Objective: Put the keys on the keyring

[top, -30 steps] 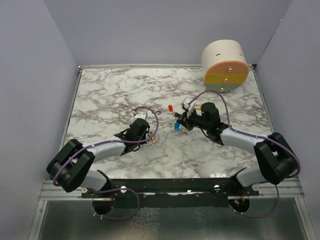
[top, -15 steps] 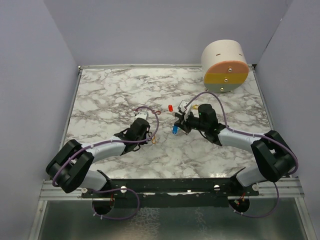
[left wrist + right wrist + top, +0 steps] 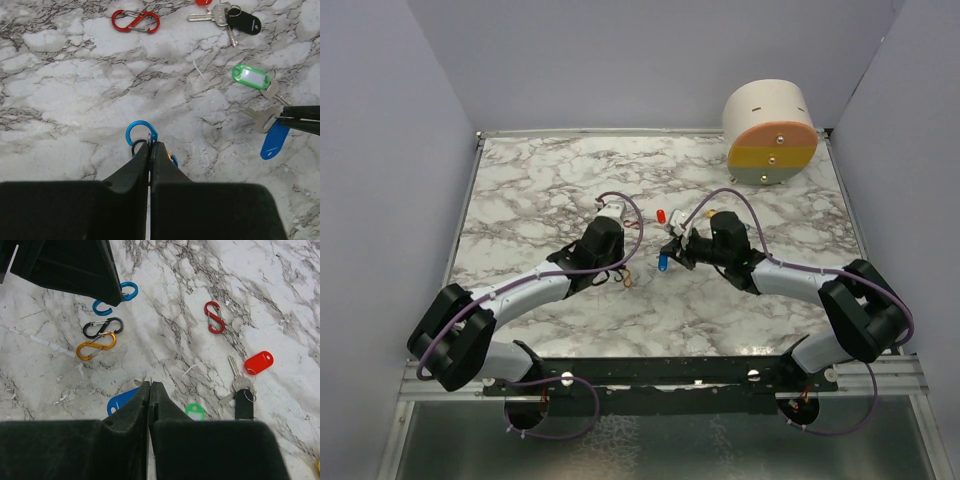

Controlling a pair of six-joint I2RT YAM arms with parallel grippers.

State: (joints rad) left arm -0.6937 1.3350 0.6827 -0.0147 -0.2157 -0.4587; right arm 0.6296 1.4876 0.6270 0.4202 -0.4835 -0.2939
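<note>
My left gripper (image 3: 150, 145) is shut on a blue oval clip (image 3: 140, 133) of the keyring. A black clip (image 3: 102, 327) and an orange clip (image 3: 95, 348) lie just beside it. A red clip (image 3: 135, 21) lies apart, farther off. My right gripper (image 3: 150, 384) is shut on the metal key carrying a blue tag (image 3: 121, 399), just right of the left gripper (image 3: 618, 268). From above, the blue tag (image 3: 662, 263) hangs under the right gripper (image 3: 672, 250). A green-tagged key (image 3: 250, 77) and a key bunch (image 3: 241, 383) with red and black tags lie on the marble.
A cream cylinder (image 3: 770, 130) with an orange and yellow face stands at the table's back right. Grey walls close the table on three sides. A thin white scrap (image 3: 196, 368) lies between the clips and the keys.
My left arm has shifted up and right with the blue clip. My right gripper has carried the blue-tagged key leftward, closer to the left gripper.
</note>
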